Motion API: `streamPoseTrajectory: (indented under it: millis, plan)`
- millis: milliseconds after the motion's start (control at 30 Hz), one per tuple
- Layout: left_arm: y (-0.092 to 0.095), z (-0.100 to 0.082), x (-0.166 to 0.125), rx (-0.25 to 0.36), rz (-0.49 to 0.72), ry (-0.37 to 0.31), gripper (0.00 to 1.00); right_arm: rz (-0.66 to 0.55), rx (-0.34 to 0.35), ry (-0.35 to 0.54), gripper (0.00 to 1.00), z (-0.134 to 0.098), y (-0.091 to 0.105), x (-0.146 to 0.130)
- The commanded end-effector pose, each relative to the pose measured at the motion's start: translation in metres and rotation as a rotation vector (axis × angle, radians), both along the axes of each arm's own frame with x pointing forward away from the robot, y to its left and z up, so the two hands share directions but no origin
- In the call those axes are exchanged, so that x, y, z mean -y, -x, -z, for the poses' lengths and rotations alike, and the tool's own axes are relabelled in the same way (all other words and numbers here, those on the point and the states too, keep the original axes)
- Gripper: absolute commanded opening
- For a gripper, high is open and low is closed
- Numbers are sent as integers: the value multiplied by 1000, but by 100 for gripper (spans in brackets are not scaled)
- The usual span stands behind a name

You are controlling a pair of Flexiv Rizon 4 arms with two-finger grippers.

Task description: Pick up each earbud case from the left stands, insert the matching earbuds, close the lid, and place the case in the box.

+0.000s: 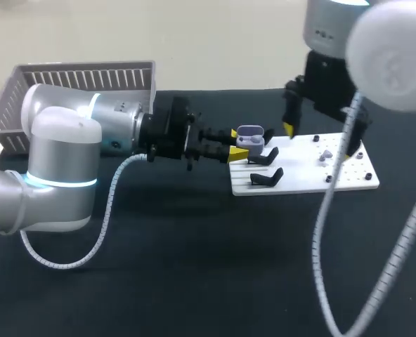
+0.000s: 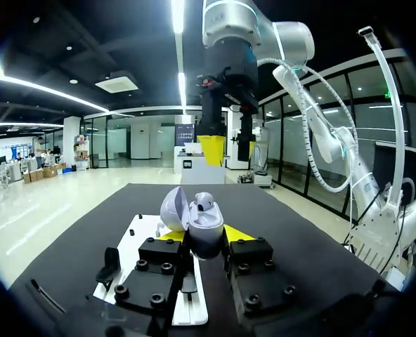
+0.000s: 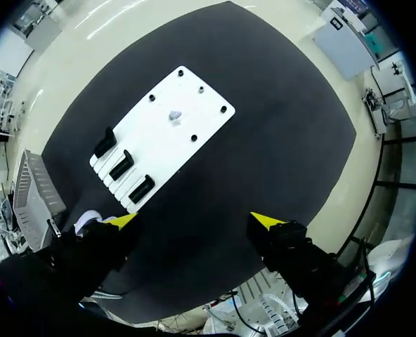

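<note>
My left gripper [image 2: 205, 237] had its jaws clamped on the open lavender earbud case [image 2: 194, 219], holding it just above the black stands [image 1: 267, 177] on the white board [image 1: 348, 179], while my right gripper [image 3: 195, 221] hung over the board and a loose earbud [image 3: 174, 116], jaws spread wide and empty

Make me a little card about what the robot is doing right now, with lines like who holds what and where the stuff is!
White board: lies flat on the dark table
Stands: three black ones at one end of the board, nothing on them
Left gripper: shut on the earbud case, at the board's stand end
Case lid: open
Right gripper: open, empty, high over the table
Loose earbud: lying on the board
Basket: grey, at the table's back left
</note>
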State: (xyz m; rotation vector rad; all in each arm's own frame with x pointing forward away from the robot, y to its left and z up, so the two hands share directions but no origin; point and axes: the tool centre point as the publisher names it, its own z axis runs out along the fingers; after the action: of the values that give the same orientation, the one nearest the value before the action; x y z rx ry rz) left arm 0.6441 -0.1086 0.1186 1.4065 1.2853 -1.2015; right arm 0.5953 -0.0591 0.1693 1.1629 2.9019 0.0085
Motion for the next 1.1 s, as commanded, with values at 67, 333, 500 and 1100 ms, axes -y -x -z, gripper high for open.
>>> streamPoseTrajectory:
  millis: [67, 333, 500, 1100]
  plan:
    - [1, 1, 0, 3, -3, 4, 0, 9, 90, -84, 100, 6, -2, 17]
    - [1, 1, 0, 3, -3, 4, 0, 20, 38, -30, 100, 24, -38, 33]
    - [1, 1, 0, 3, -3, 4, 0, 25, 15, -4, 100, 35, -60, 44]
    - [1, 1, 0, 3, -3, 4, 0, 14, -38, -84, 100, 42, -68, 50]
